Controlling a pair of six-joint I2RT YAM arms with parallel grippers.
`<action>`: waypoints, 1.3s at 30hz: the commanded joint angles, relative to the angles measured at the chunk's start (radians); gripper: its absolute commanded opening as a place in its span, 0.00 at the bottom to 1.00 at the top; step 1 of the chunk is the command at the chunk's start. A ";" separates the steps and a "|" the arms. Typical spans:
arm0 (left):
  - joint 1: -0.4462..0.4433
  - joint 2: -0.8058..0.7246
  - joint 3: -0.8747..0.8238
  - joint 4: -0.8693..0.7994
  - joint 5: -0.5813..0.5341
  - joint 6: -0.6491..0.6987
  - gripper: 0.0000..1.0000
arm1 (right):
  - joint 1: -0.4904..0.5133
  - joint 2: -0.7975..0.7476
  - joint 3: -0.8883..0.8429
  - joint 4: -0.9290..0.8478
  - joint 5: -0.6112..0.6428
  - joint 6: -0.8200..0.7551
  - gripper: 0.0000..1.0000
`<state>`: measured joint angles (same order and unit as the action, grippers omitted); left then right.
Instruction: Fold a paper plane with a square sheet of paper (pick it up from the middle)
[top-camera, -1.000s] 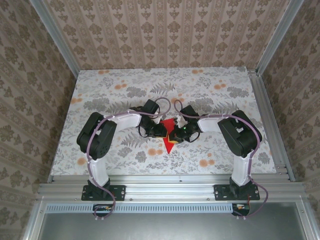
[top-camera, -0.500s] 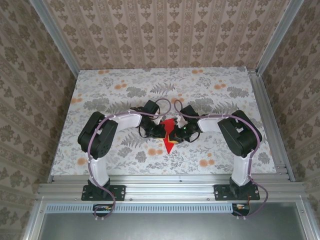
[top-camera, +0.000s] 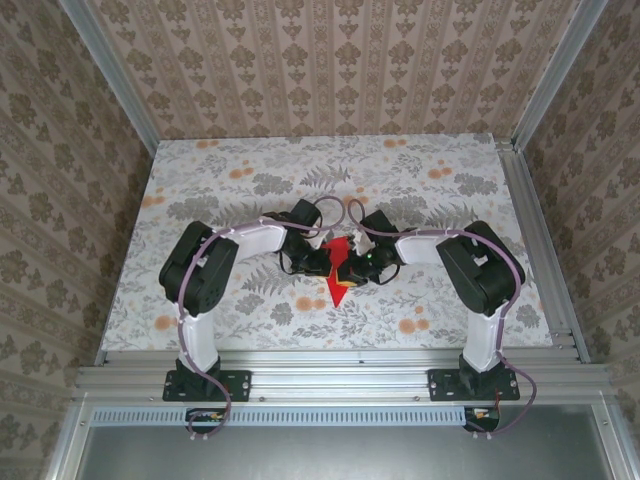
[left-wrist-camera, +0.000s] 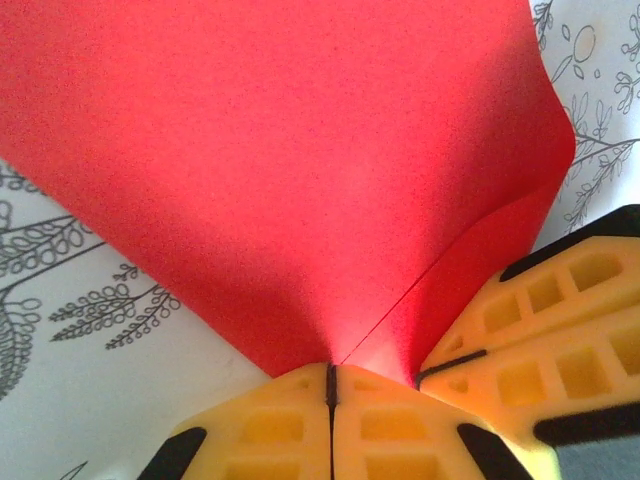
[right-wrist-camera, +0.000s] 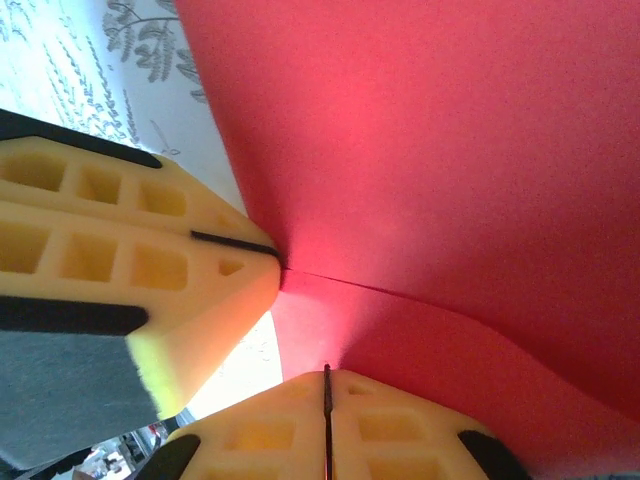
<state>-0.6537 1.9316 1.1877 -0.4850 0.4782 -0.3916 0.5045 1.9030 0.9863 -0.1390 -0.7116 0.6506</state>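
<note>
Top external view: both arms are reaching inward over the grey floral-print table (top-camera: 450, 200) and meeting near its middle. The left gripper (top-camera: 320, 261) and right gripper (top-camera: 360, 266) are sitting just beside each other. The thin bright red paper sheet (top-camera: 338, 272), creased to a point aimed at the near edge, is lying between them.

Left wrist view: the left gripper's yellow foam fingers (left-wrist-camera: 290, 430) are pressing together and pinching the edge of the red paper sheet right where a crease line is running out. The right gripper's fingers (left-wrist-camera: 540, 320) are pinching the same edge just beside them. The sheet is fanning away above the table and bulging along its right side.

Right wrist view: the right gripper's fingers (right-wrist-camera: 390, 430) are clamping flat on the sheet's edge, and the left gripper's fingers (right-wrist-camera: 100, 230) are gripping next to them, the tips almost touching.

Risk notes, as judgement:
- Both pinches are sitting close together at the very edge, so any pull apart is likely to tear the paper at the crease.
- A shallow hold is risking slip-out.
- Pressing the bulge flat could set a stray crease and skew the plane.
- The foam tips could collide if either wrist rotates.
</note>
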 joint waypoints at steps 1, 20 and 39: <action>-0.004 0.036 0.015 -0.072 -0.093 0.044 0.06 | 0.002 -0.052 -0.008 -0.030 0.006 -0.010 0.12; -0.035 0.076 0.044 -0.135 -0.210 0.084 0.06 | 0.003 -0.054 -0.050 0.065 -0.022 0.051 0.08; -0.042 0.094 0.053 -0.143 -0.227 0.099 0.06 | 0.003 -0.031 -0.064 -0.059 0.108 0.016 0.06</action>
<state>-0.6952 1.9514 1.2533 -0.5705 0.3607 -0.3233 0.5049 1.8790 0.9466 -0.1085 -0.6540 0.6834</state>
